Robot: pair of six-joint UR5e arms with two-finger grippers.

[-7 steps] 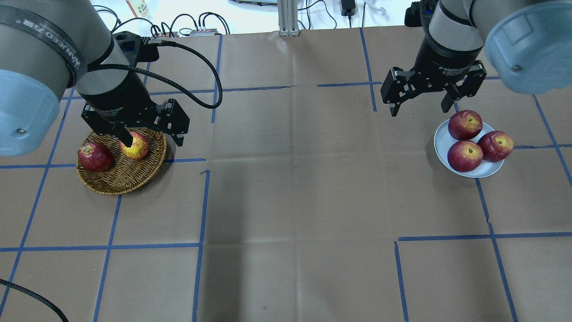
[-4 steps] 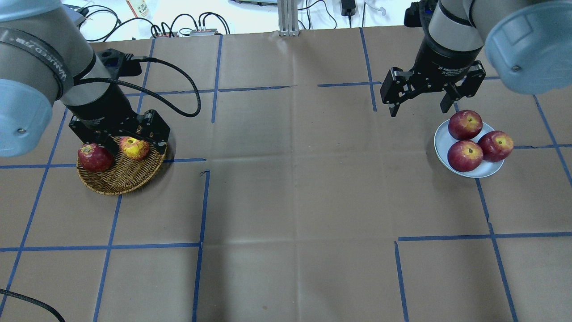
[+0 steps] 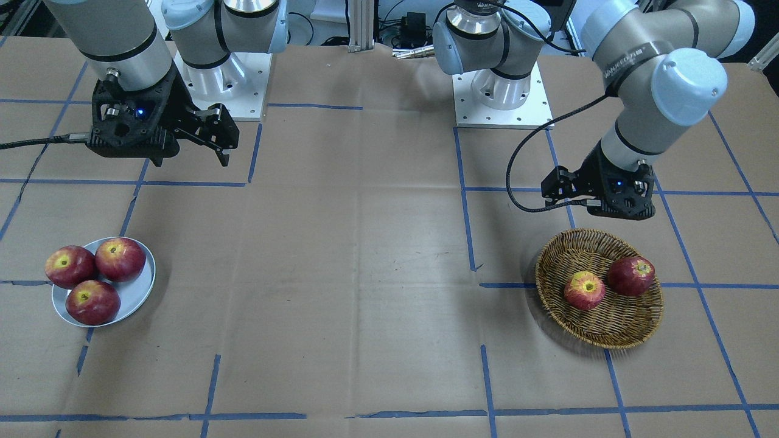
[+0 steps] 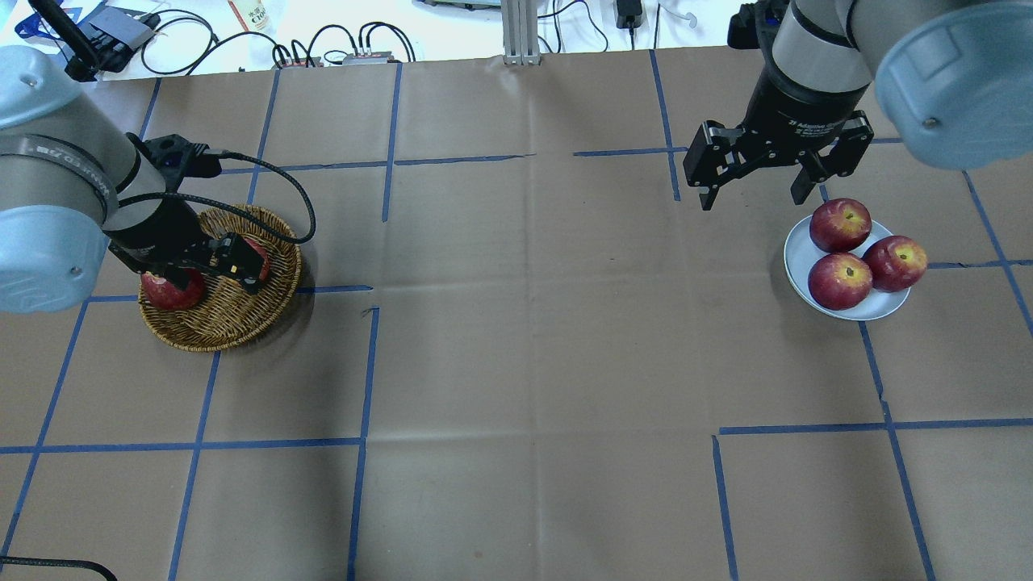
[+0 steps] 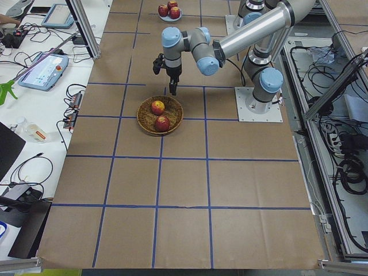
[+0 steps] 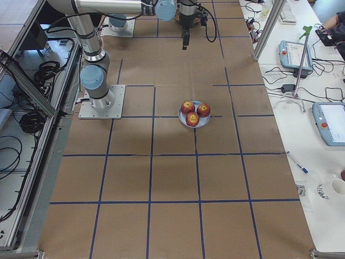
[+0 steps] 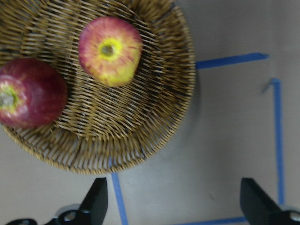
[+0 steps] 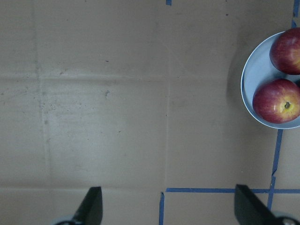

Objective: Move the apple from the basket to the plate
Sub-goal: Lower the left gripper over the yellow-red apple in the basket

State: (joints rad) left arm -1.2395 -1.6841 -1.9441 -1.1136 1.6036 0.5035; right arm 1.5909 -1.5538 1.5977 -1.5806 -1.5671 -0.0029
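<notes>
Overhead exterior view, checked against the frames before: the left arm is seen swung further toward the frame's left edge. Its left gripper [image 7: 174, 200] is now drawn across the basket [image 4: 211, 332] at left centre. Most of the apple [image 7: 110, 50] is covered by it there, whereas one second ago the apple was plainly seen beside a finger. The basket, the dark red apple [image 4: 169, 292] in it and the plate [image 4: 799, 270] at right centre are found where they were. The right gripper [image 4: 752, 196] is unmoved at upper right, just up-left of the plate, on which three dark red apples [image 4: 839, 281] are carried.

Left wrist view: the apple is found inside the basket, upper left of frame, resting on the weave. The dark red apple lies beside it, with a narrow strip of wicker showing between them. The stem hollow, ringed by its yellow patch, is turned up toward the camera, so the stem axis is taken as about upright. The outline is nearly round and no long axis can be made out. Both left fingertips [image 7: 96, 199] are seen at the bottom edge, spread wide, with only brown paper [image 7: 211, 140] and blue tape [image 7: 229, 60] between them.

Right wrist view: the right fingers are likewise spread wide, and nothing is held.
</notes>
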